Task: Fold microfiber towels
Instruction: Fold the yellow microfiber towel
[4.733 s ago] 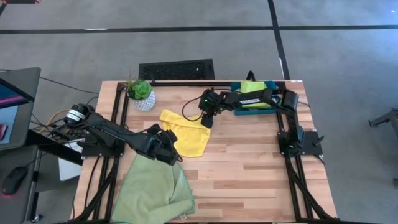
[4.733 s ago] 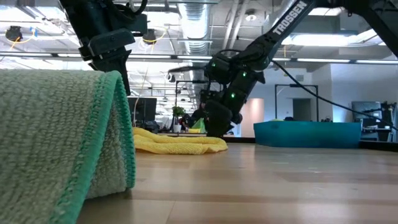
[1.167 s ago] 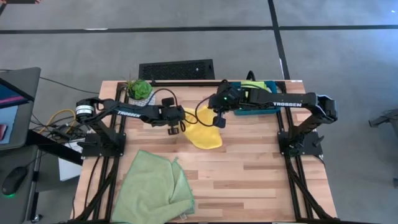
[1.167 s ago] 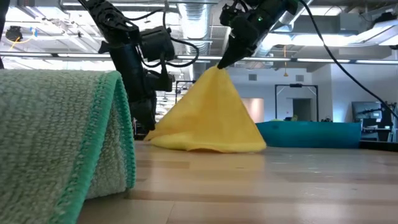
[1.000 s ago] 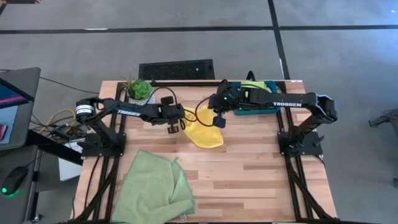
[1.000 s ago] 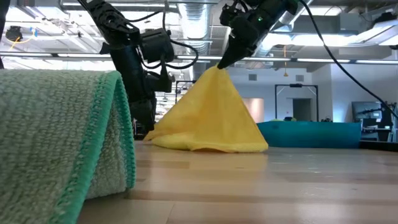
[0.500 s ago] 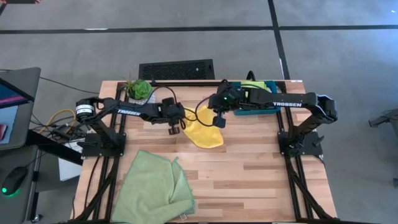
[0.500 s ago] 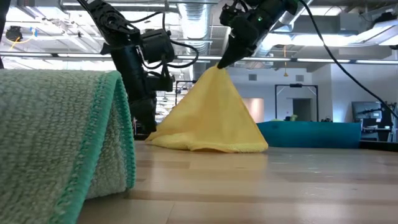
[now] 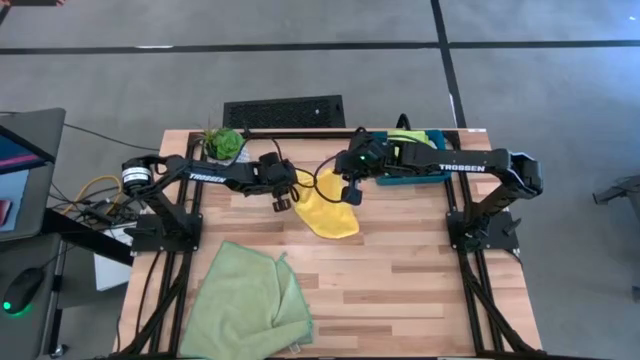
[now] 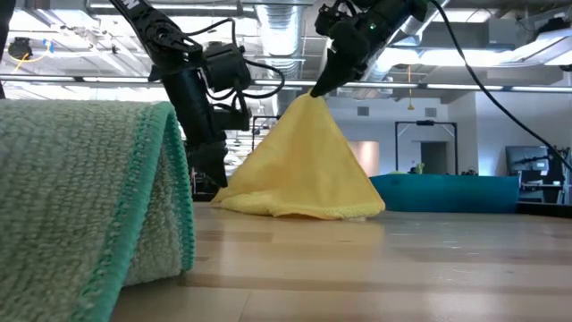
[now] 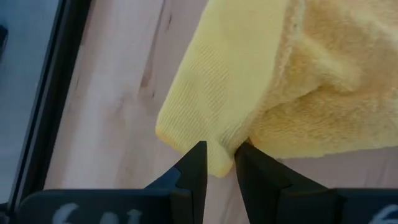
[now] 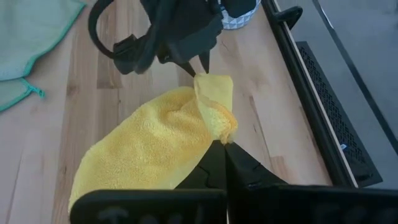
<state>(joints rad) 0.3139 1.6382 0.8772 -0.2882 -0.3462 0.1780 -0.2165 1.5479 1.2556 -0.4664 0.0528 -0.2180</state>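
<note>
Pinching one corner of the soft yellow microfiber towel [image 9: 325, 207] mid-frame, the right claw [image 9: 351, 189] tents it above the wooden bench [image 9: 400, 280] while the left claw closes in on another corner, probably for folding.

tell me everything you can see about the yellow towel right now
The yellow towel is a soft, fluffy microfiber cloth with a finer-woven hem. The right gripper is shut on one corner and lifts it into a tent-like peak, while its lower part lies bunched on the wooden table. The left gripper is closing on another corner low at the table, beside the peak. It sits toward the table's back middle, apart from the pale green towel.
</note>
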